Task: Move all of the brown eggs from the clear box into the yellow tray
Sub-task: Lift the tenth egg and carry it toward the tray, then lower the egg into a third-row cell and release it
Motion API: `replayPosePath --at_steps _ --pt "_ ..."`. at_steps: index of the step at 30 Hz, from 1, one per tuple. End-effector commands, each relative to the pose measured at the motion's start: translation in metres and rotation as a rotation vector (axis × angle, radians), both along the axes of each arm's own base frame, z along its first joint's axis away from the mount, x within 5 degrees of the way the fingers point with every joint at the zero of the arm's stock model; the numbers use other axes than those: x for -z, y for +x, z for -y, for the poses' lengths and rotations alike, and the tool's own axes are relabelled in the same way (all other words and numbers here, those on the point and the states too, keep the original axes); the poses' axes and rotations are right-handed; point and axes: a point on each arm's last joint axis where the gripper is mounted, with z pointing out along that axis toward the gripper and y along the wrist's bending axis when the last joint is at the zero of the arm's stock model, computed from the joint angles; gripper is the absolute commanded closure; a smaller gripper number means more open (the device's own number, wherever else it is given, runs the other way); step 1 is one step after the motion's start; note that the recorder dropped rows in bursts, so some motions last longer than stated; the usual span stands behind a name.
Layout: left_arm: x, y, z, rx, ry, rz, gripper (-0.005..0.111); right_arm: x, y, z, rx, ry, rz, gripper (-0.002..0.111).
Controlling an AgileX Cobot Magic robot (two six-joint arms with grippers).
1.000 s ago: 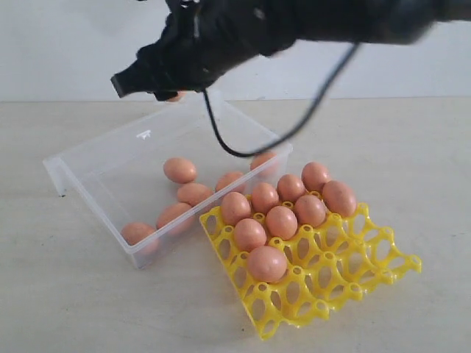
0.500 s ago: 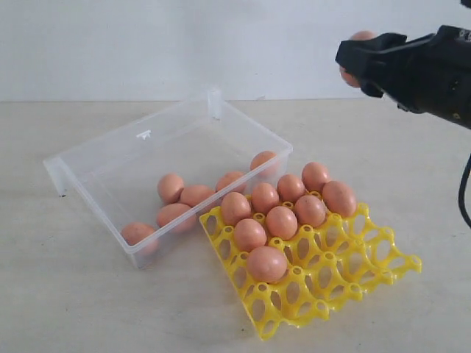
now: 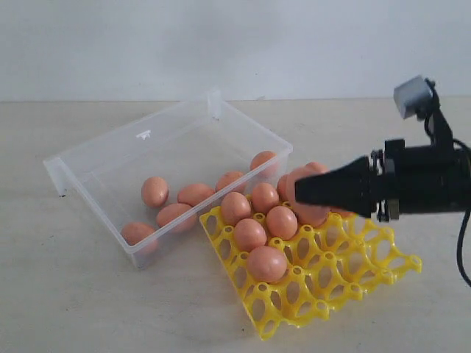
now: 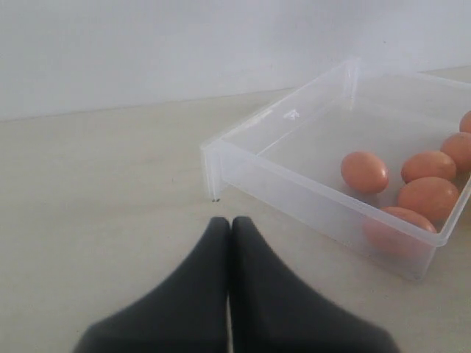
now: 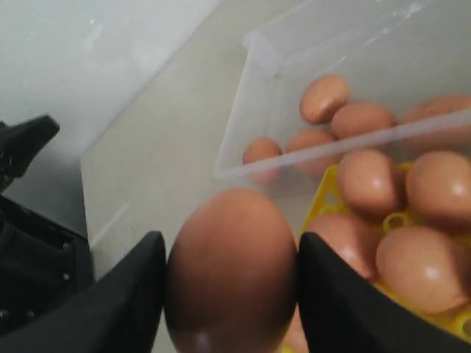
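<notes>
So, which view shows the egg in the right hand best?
The right wrist view: the held egg sits large between the fingers. The exterior view shows little, behind the right hand. The left wrist view shows none.

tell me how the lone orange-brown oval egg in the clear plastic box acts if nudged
Likely rolls: the orange-brown oval egg lies loose on the flat floor. The low wall of the clear plastic box should stop it. Its matte shell probably isn't slippery.

The right gripper point(image 3: 298, 191) is matte black, long fingers point(image 3: 331, 187) tapering from a boxy black wrist housing point(image 3: 423, 180) topped by a small grey block point(image 3: 411, 95), with a thin black cable point(image 3: 462, 246) beside it. The left gripper point(image 4: 229, 224) shows smooth black wedge-shaped fingers point(image 4: 202, 283).
</notes>
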Motion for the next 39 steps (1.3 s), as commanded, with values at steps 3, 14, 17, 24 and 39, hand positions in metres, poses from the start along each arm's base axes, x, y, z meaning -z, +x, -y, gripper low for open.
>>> replayPosePath --at_steps 3,14,17,24,39 --pt "-0.001 0.0 0.0 -0.003 0.002 0.007 0.111 0.034 -0.015 -0.007 0.042 -0.249 0.043 0.109" --pt "-0.001 0.0 0.0 -0.003 0.002 0.007 0.111 0.037 -0.009 -0.025 0.116 -0.336 0.139 0.109" --pt "-0.001 0.0 0.0 -0.003 0.002 0.007 0.111 0.037 -0.008 -0.024 0.125 -0.347 0.157 0.109" --pt "-0.001 0.0 0.0 -0.003 0.002 0.007 0.111 0.039 -0.006 -0.022 0.154 -0.374 0.166 0.109" --pt "-0.001 0.0 0.0 -0.003 0.002 0.007 0.111 0.046 -0.013 -0.043 0.118 -0.529 0.233 0.109"
